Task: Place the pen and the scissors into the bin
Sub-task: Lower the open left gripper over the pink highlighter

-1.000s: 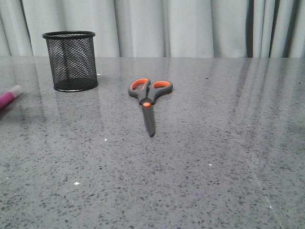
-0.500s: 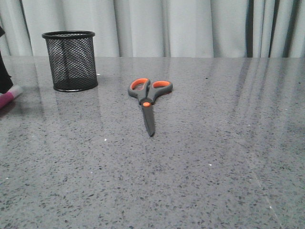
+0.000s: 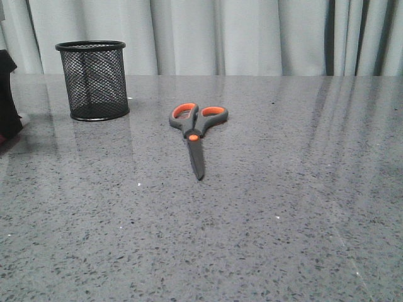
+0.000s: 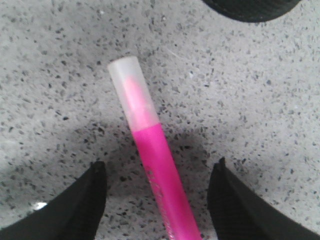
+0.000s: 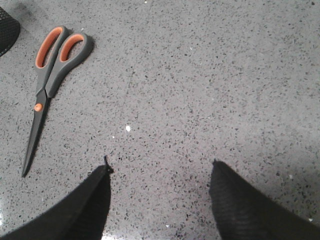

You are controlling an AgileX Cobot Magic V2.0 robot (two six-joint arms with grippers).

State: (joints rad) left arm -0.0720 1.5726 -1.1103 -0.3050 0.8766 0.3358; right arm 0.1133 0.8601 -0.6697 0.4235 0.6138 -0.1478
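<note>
The magenta-pink pen with its whitish cap lies flat on the table. My left gripper is open and low over it, one finger on each side, not touching it. In the front view the left gripper is a dark shape at the far left edge and hides almost all of the pen. The black mesh bin stands upright at the back left, just right of that gripper. The scissors lie closed mid-table, blades toward me. My right gripper is open over bare table, the scissors well off to one side.
The table is grey speckled stone with pale curtains behind it. The bin's base shows at the edge of the left wrist view and at the corner of the right wrist view.
My left gripper has come into the front view at the far left and moved down over the pen, which it now covers. The scissors and bin have not moved.
</note>
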